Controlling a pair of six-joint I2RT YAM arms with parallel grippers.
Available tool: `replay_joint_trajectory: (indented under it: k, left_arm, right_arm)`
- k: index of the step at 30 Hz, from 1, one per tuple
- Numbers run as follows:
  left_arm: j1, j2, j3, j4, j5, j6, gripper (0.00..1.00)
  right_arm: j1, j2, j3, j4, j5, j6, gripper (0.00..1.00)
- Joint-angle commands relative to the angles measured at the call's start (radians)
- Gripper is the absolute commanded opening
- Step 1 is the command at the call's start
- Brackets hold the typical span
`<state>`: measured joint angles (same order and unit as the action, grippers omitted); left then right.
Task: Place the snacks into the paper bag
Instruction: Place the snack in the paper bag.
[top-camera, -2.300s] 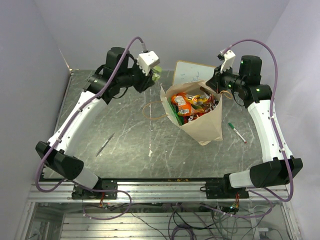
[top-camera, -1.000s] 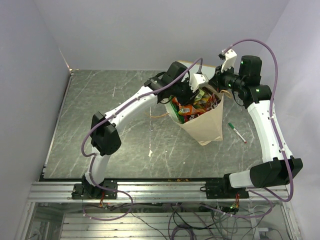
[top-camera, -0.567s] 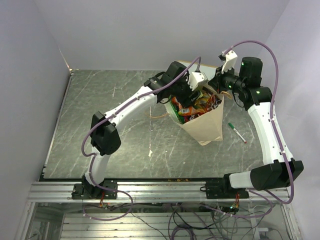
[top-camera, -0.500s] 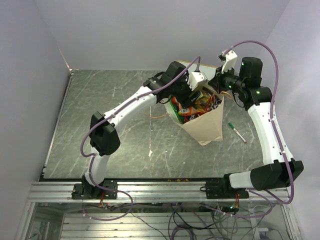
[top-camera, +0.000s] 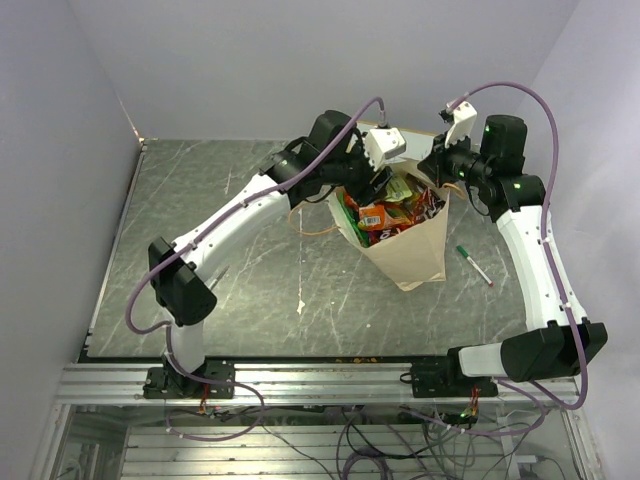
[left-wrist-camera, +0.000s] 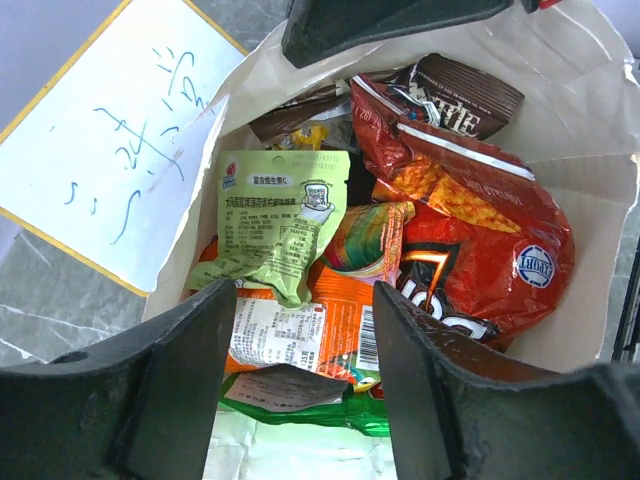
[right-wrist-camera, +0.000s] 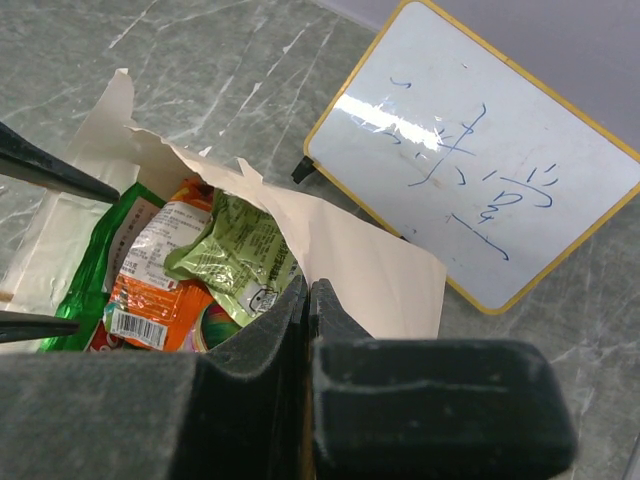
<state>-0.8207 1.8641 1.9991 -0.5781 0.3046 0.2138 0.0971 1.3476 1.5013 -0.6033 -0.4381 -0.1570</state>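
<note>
The paper bag (top-camera: 410, 250) stands at the back right of the table, its mouth open and packed with snacks. In the left wrist view a light green packet (left-wrist-camera: 280, 225) lies on top, beside a red packet (left-wrist-camera: 470, 230), a brown packet (left-wrist-camera: 465, 95) and an orange packet (left-wrist-camera: 335, 325). My left gripper (left-wrist-camera: 300, 350) hangs open just above them and holds nothing; it shows over the bag's left rim (top-camera: 383, 180). My right gripper (right-wrist-camera: 308, 290) is shut on the bag's back rim (right-wrist-camera: 350, 250), seen at the bag's far right corner (top-camera: 437, 178).
A yellow-framed whiteboard (right-wrist-camera: 480, 170) lies right behind the bag. A green-capped pen (top-camera: 474, 265) rests on the table to the bag's right. The bag's cord handle (top-camera: 305, 222) loops onto the table at its left.
The left gripper opened over the bag and the light green packet now lies inside. The left arm has drawn back and up to the left. The right gripper kept its hold.
</note>
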Motion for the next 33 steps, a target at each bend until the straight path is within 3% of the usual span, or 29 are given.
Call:
replay_joint_trajectory:
  k: [1,10,19,27,33]
  left_arm:
    - [0.002,0.021,-0.017,0.035,0.033,0.011,0.64]
    - [0.0,0.14,0.059,0.018,-0.016,0.019,0.47]
    - [-0.001,0.201,0.101,-0.003,-0.004,0.003,0.39]
    - [-0.001,0.074,0.031,0.018,0.008,0.033,0.5]
    - [-0.001,-0.069,-0.061,0.032,-0.072,0.045,0.59]
  right_arm:
    - [-0.015,-0.022,-0.011,-0.023,-0.003,0.003,0.0]
    - [-0.017,-0.023,-0.013,-0.025,-0.005,0.002,0.0]
    - [-0.017,-0.013,-0.007,-0.027,-0.008,0.001,0.0]
    - [-0.018,-0.013,-0.009,-0.022,0.0,0.001,0.0]
    - [-0.026,-0.018,-0.009,-0.012,0.064,0.013,0.0]
